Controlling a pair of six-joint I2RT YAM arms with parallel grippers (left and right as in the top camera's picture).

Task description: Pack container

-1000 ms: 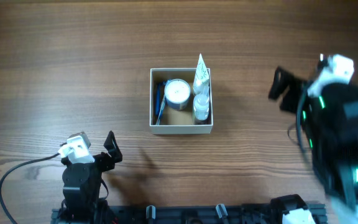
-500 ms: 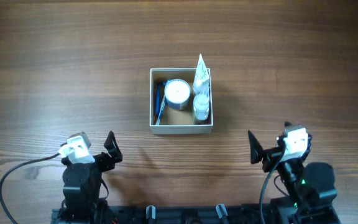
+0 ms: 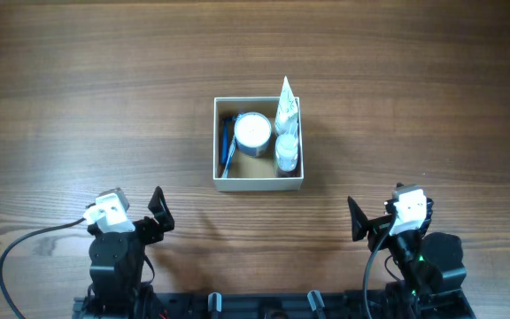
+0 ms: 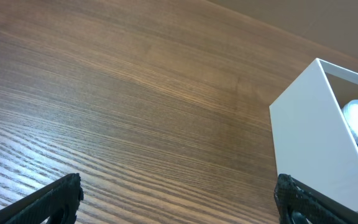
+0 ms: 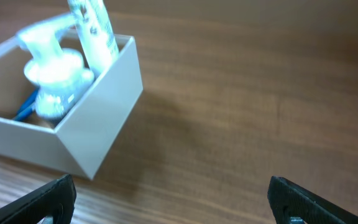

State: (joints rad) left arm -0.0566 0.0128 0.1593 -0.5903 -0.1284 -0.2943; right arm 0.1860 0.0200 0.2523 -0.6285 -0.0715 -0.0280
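While both arms sit at the near edge of the surface [image 3: 78, 106], the left gripper [image 4: 178, 202] and the right gripper [image 5: 173, 199] each show fingers spread wide with nothing between them. Beyond them, well apart from either, the container [image 3: 259, 184] stands upright near the middle of the surface. It appears in the right part of the left wrist view and the left part of the right wrist view.

Inside it, a small clear bottle [image 3: 286, 152] stands by the right wall and a thin blue item [image 3: 227, 146] lies along the left wall. What the blue item is cannot be told. A round white-lidded jar [image 3: 252, 131] sits between them. At the far right corner a tube [image 3: 285, 99] stands on end, rising above the rim.

The container is judged light even when loaded. Its thin cardboard walls look stiff along their length but likely to bow or crease under a hard pinch, and the white outer face looks smooth. A likely hold is the middle of the near wall, one finger inside and one outside, where the brown floor shows bare. Tilting risks toppling the tube.
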